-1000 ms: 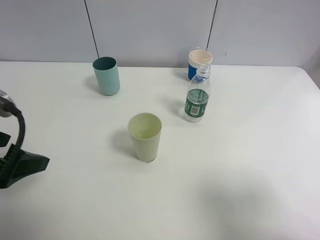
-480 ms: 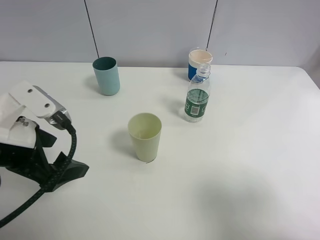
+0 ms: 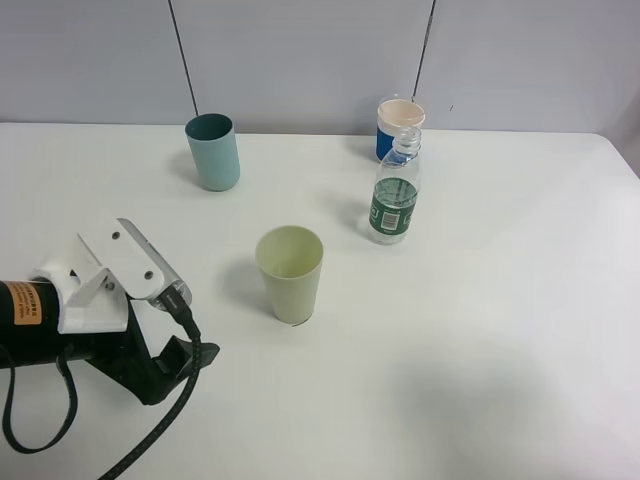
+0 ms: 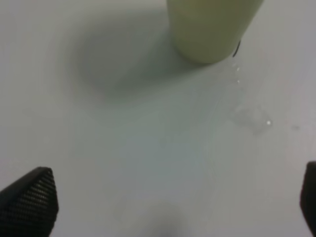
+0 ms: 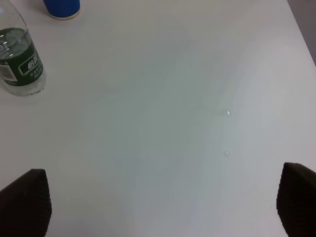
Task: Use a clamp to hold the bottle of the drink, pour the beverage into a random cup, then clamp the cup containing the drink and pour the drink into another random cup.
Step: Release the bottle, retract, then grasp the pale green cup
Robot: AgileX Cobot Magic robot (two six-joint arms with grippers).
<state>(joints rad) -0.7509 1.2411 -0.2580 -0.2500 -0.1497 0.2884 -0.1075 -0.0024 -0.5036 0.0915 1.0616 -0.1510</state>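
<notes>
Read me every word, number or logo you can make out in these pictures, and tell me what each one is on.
Nothing is legible enough to quote.
Green label on the bottle: white print, too small and blurred to read.
Orange sticker on the left arm: dark print, too small to read.
Yellow-green cup, teal cup, blue cup: no writing shows.

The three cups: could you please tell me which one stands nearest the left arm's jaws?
The pale yellow-green tapered cup, alone mid-table; the teal cup and the cream-rimmed blue cup stand farther back.
</notes>
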